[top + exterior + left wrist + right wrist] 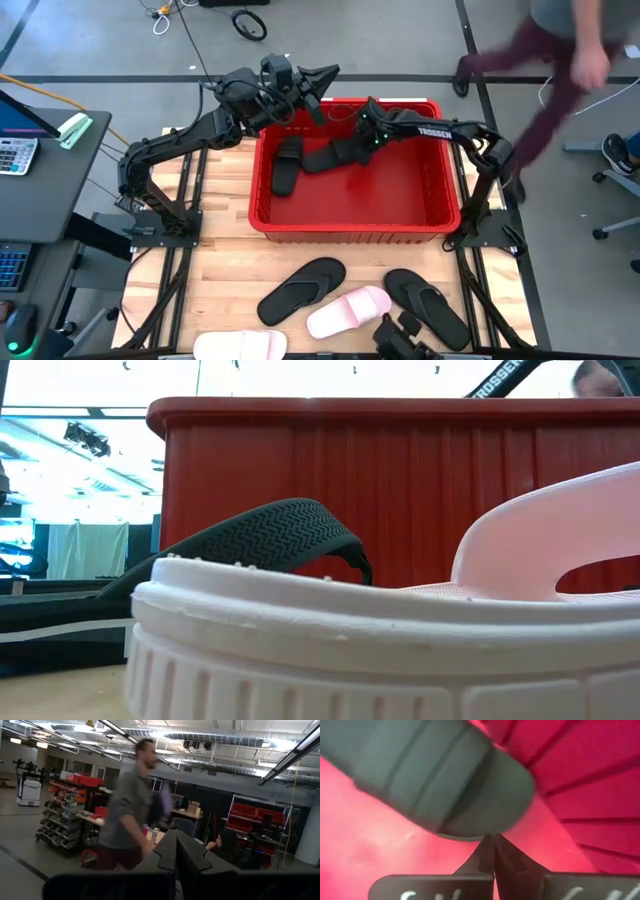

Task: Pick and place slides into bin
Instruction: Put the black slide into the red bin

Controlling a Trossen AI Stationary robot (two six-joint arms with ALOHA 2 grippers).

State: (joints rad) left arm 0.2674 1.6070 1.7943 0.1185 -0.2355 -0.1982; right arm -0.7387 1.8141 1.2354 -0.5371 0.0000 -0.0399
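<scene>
Slides are found in two groups. Two black slides (310, 160) lie on the floor of the red bin (440, 215), toward its ten o'clock corner: one wide-strap slide (287, 165) lies lengthwise, and a second (335, 155) lies at an angle just beside it. The bin is set at the twelve o'clock half of the table (220, 270).

Four more slides are left on the table at the six o'clock side of the bin: a black thong-style slide (300, 290), a pale pink slide (348, 311) just beside it, another black slide (428, 300) toward four o'clock, and a white slide (240, 346) at the table's near edge.

The right gripper (368, 128) is held low inside the bin, its fingers (492, 852) pressed together with nothing between them; the angled black slide's end is seen just beyond the tips. The left gripper (328, 74) is held above the bin's far rim near eleven o'clock, its fingers (175, 850) closed together and empty, aimed out into the room.

A person (560, 70) is seen passing beyond the table at one o'clock.
</scene>
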